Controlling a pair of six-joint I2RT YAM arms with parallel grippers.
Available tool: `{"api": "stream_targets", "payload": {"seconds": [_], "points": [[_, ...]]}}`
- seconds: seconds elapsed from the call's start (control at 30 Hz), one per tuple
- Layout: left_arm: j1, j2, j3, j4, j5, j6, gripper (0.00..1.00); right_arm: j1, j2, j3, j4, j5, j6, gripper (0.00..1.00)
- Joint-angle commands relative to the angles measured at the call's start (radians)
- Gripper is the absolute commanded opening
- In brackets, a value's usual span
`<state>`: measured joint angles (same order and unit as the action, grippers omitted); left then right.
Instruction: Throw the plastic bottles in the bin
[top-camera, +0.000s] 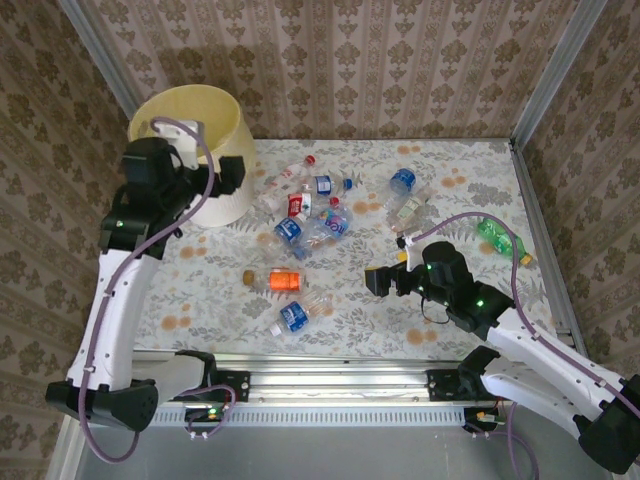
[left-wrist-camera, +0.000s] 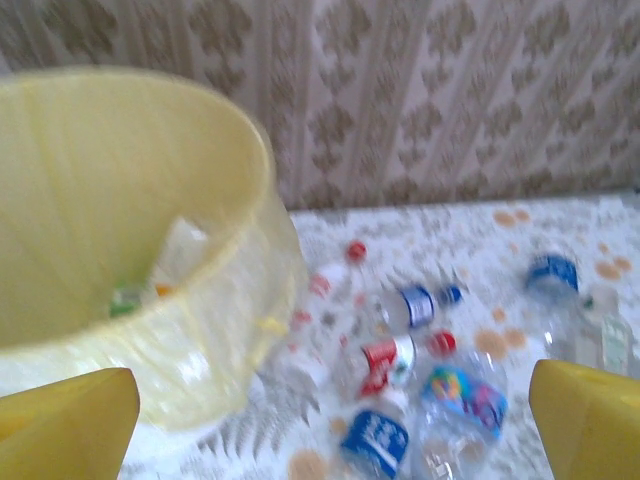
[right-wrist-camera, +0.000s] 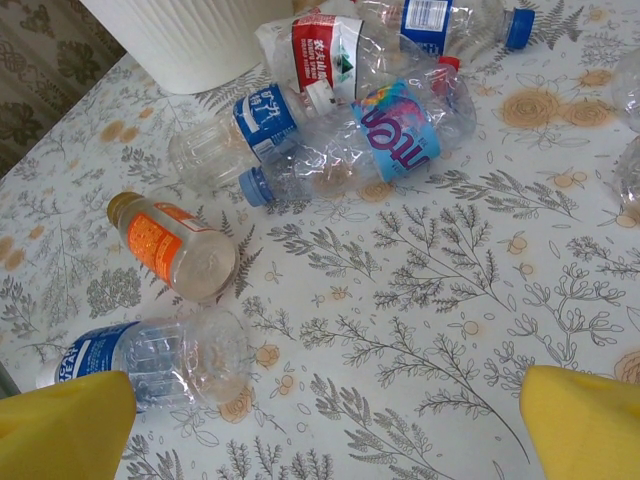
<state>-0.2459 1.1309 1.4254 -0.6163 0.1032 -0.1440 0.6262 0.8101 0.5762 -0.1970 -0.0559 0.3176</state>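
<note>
The bin (top-camera: 238, 150), white and lined in pale yellow, stands at the back left. My left gripper (top-camera: 230, 175) hovers open beside its rim, yellow fingertips (left-wrist-camera: 70, 425) wide apart and empty. In the left wrist view the bin (left-wrist-camera: 130, 250) holds a few bottles (left-wrist-camera: 170, 260). Several plastic bottles (top-camera: 310, 215) lie heaped mid-table. An orange-labelled one (top-camera: 285, 280) and a blue-labelled one (top-camera: 295, 316) lie nearer. My right gripper (top-camera: 378, 280) hangs open over bare cloth (right-wrist-camera: 320, 440), right of the orange bottle (right-wrist-camera: 175, 245) and the blue-labelled bottle (right-wrist-camera: 150, 360).
A green bottle (top-camera: 500, 240) lies near the right wall, and two more bottles (top-camera: 405, 195) rest right of the heap. A brown cap (top-camera: 248, 276) sits on the left end of the orange bottle. Patterned walls enclose the table; a metal rail (top-camera: 330, 365) runs along the front.
</note>
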Motion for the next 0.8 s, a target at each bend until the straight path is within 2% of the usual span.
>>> {"api": "stream_targets", "payload": {"seconds": [0.0, 0.13, 0.33, 0.47, 0.63, 0.77], "points": [[-0.023, -0.002, -0.065, -0.149, -0.017, -0.066, 1.0, -0.002, -0.003, 0.029, -0.018, 0.027, 0.017, 1.0], [-0.023, -0.003, -0.179, -0.182, -0.043, -0.116, 1.0, -0.002, -0.009, 0.021, -0.012, 0.026, 0.02, 1.0], [-0.034, 0.026, -0.289, -0.153, -0.01, -0.155, 0.97, -0.002, -0.012, 0.017, -0.015, 0.026, 0.019, 1.0], [-0.096, 0.028, -0.347, -0.09, 0.012, -0.15, 0.96, -0.002, -0.02, 0.009, -0.013, 0.028, 0.025, 1.0], [-0.198, 0.054, -0.388, -0.035, -0.007, -0.081, 0.97, -0.002, -0.017, 0.005, -0.013, 0.028, 0.028, 1.0], [-0.243, 0.135, -0.368, -0.029, -0.037, -0.056, 0.98, -0.002, -0.014, 0.005, -0.011, 0.025, 0.03, 1.0]]}}
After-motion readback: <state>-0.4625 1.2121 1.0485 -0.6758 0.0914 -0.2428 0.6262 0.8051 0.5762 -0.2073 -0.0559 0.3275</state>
